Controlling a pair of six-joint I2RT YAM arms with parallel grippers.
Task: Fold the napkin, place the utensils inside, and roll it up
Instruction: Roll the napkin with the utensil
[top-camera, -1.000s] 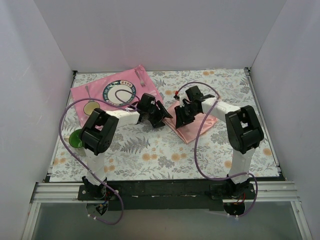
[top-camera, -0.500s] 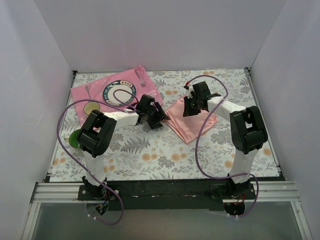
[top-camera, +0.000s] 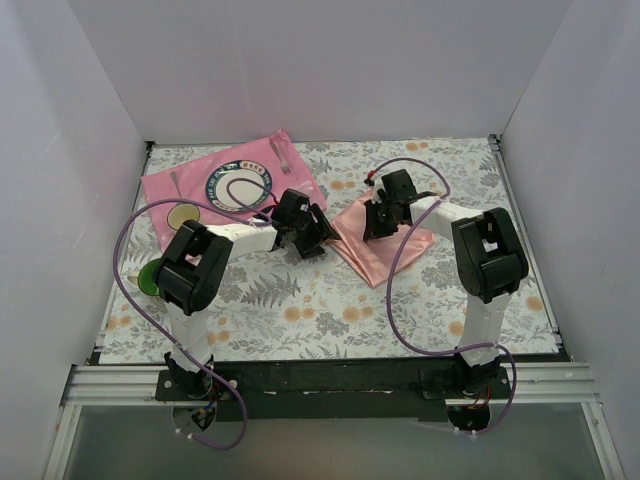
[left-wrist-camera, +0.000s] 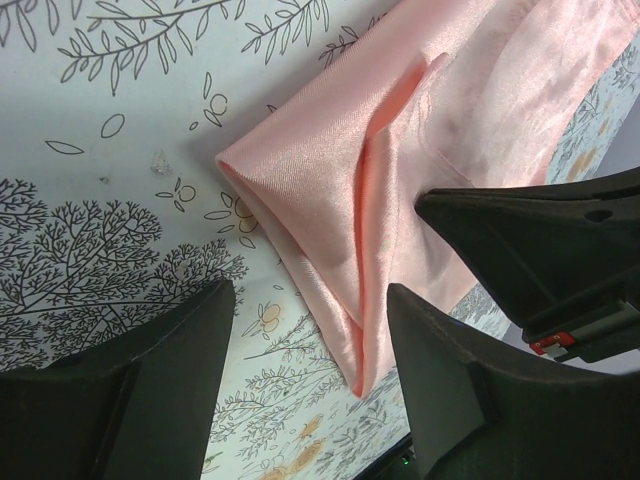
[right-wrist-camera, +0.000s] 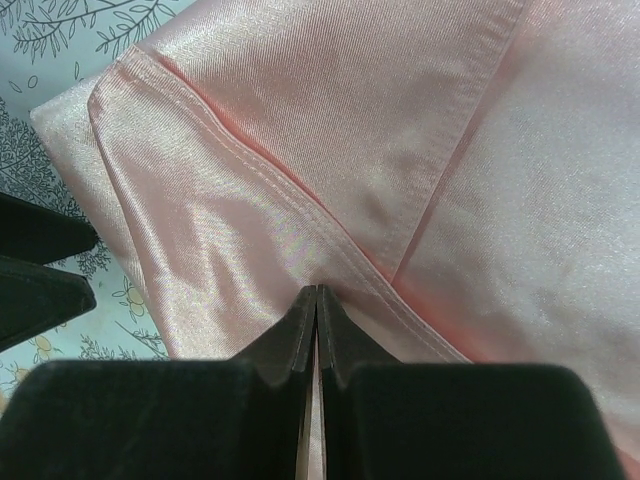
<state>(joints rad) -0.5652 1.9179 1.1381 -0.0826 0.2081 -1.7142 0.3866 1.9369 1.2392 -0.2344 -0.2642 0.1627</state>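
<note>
The pale salmon-pink napkin (top-camera: 385, 248) lies folded on the floral tablecloth, right of centre. My right gripper (top-camera: 384, 218) sits on its back left part. In the right wrist view the gripper (right-wrist-camera: 317, 292) is shut, pinching a fold of the napkin (right-wrist-camera: 300, 130) beside a hemmed edge. My left gripper (top-camera: 316, 232) is open at the napkin's left corner. In the left wrist view the gripper (left-wrist-camera: 310, 340) has its jaws wide apart, and the napkin's folded corner (left-wrist-camera: 330, 200) lies between them. The utensils (top-camera: 279, 156) lie on the hot-pink mat (top-camera: 300, 172) at the back left.
A patterned plate (top-camera: 238, 185) stands on the hot-pink mat, with a spoon (top-camera: 175, 184) and a beige disc (top-camera: 182, 214) at its left end. A green bowl (top-camera: 150, 276) sits by the left arm. White walls enclose the table. The right gripper's black body (left-wrist-camera: 550, 250) shows in the left wrist view.
My right gripper has moved back and to the right over the napkin, and the napkin's left part now lies flatter. My left gripper has shifted slightly and stays open.
</note>
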